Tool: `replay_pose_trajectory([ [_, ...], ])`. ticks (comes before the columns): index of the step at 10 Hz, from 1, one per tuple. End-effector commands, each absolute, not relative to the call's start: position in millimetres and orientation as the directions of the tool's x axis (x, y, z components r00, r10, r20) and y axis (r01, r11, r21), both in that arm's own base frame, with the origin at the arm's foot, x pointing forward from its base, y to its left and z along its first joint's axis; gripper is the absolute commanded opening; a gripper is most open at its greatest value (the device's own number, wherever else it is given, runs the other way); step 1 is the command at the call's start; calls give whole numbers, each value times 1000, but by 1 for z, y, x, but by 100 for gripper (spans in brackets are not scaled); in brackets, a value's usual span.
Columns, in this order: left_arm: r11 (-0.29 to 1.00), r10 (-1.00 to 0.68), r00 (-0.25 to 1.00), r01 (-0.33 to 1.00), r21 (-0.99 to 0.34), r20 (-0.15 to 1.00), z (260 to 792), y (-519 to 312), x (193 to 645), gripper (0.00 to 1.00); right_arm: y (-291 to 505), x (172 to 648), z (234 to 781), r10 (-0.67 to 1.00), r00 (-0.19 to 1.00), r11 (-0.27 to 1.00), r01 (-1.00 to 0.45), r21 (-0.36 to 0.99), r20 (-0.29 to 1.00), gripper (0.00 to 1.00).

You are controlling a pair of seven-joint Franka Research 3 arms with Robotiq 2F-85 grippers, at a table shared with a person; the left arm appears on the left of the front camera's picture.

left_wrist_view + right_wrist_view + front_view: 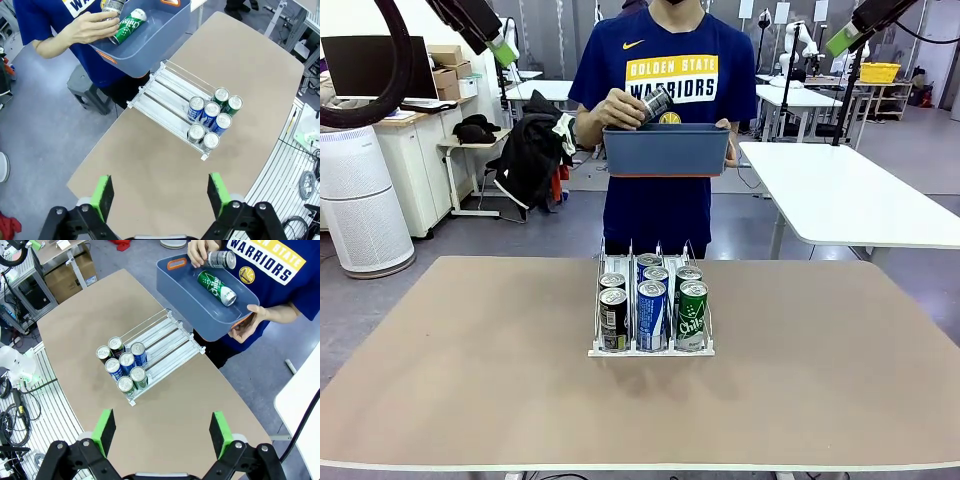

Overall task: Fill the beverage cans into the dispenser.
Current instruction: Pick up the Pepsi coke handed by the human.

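Note:
The clear-and-white dispenser point(650, 348) stands mid-table with several beverage cans point(651, 315) at its front lip: black/silver in the left lane, blue in the middle, green on the right. Across the table a person lifts a black/silver can point(655, 104) out of a blue-grey bin point(666, 150). A green can point(216, 287) lies inside that bin. My left gripper point(501, 48) hangs open high at the upper left, my right gripper point(843, 39) open high at the upper right. From above, the left gripper point(160, 195) and right gripper point(162, 432) both look down on the dispenser point(165, 95) point(165, 342), with nothing between their fingers.
The person holds the bin point(155, 35) point(200, 300) in the air past the table's far edge. The tan table point(470, 370) is bare around the rack. A white table point(850, 190) stands back right, and a white cylindrical unit point(360, 200) stands on the floor at the left.

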State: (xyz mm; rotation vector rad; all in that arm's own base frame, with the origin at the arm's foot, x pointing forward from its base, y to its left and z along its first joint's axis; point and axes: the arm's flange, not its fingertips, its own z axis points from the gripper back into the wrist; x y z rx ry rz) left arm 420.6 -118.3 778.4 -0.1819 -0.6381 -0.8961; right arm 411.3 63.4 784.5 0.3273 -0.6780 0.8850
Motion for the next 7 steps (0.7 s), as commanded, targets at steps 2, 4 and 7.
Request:
replay_pose_trajectory([
  [2,623,-675,452,773,122,583,779,-116,420,100,64,409,784,597,445,602,-799,-5,667,100],
  [4,623,-675,452,773,122,583,779,-116,420,100,64,409,784,597,445,602,-799,-5,667,100],
  [7,623,-675,452,773,122,583,779,-116,420,100,64,409,784,597,445,602,-799,-5,667,100],
])
